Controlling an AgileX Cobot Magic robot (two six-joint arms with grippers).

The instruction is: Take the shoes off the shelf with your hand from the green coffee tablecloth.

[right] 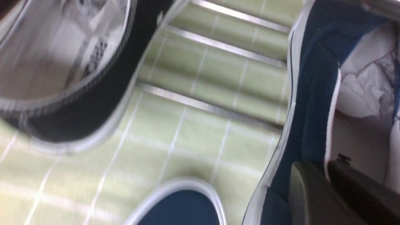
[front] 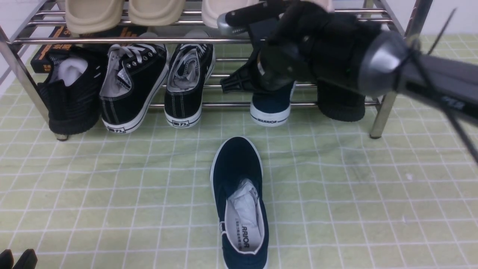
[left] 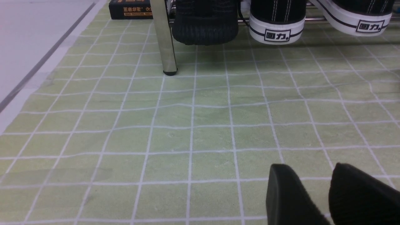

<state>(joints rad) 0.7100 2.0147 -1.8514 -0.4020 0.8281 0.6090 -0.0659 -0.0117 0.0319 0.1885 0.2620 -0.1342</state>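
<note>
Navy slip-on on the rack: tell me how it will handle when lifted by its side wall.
The navy slip-on likely flexes where the right gripper pinches its thin canvas wall. The paper stuffing should limit collapse. It probably hangs tilted, held off-centre.

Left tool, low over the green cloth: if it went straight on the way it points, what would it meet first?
The left tool has bare cloth ahead; probably it would first reach the black-and-white sneaker's heel on the rack, though depth is unclear.

Black lace-up sneakers (front: 157, 86), black knit shoe (front: 71, 97), beige slippers (front: 123, 13), a book (front: 52, 48)
</note>
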